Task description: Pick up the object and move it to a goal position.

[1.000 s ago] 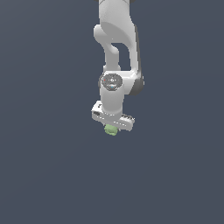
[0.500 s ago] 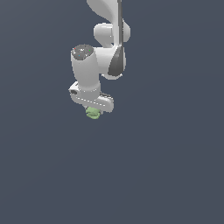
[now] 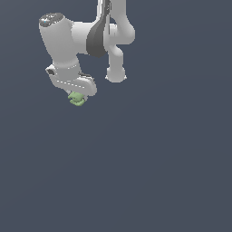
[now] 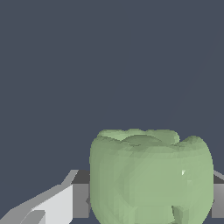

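Background: flat dark blue-grey on every side in both views; no table, floor or goal marker shows.

Exterior view, arm: the white jointed Panda arm [image 3: 90, 38] reaches in from the upper edge and bends toward the exterior view's left.

Exterior view, gripper: the white blocky gripper [image 3: 76, 96] points downward at the arm's end.

Exterior view, object: the small light green blocky piece [image 3: 76, 99] sits directly under the gripper body, touching it, far narrower than it.

Wrist view, object: the green piece [image 4: 151, 175] fills the near field, lumpy on its far face with a shallow groove.

Wrist view, fingers: grey pads [image 4: 81, 199] press against both flanks.

Grip: jaws closed onto the piece, which hangs clear of any surface.

Key relation: the piece lies straight along the gripper's approach axis, centred between the jaws.

Judgement: carrying phase; goal direction cannot be told.
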Robot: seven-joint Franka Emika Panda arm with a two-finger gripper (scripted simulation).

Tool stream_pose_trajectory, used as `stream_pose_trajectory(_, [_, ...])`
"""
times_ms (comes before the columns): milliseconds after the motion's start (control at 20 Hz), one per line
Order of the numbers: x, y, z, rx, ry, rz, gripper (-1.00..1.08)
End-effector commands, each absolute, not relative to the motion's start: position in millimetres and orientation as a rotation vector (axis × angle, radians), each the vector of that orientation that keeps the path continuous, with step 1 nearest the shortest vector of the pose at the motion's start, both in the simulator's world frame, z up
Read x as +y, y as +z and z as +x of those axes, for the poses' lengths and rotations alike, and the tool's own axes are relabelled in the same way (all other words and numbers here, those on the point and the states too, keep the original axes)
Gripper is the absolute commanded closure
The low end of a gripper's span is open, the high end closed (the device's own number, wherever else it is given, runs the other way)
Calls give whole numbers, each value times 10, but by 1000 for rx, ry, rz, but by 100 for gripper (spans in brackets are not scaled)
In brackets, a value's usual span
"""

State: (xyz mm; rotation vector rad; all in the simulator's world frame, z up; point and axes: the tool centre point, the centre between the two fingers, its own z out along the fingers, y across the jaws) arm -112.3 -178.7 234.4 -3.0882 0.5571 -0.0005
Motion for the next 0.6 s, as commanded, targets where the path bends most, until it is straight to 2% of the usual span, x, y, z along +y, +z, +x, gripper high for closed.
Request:
stream_pose_trajectory(0, [-1978,2495,-1236,556,0,-3089,108])
stream_pose_trajectory(250, [-2260,2713,-1379,556,0,-3090,108])
stream_pose_trajectory(550, [-2376,2802,-1423,555,0,-3092,108])
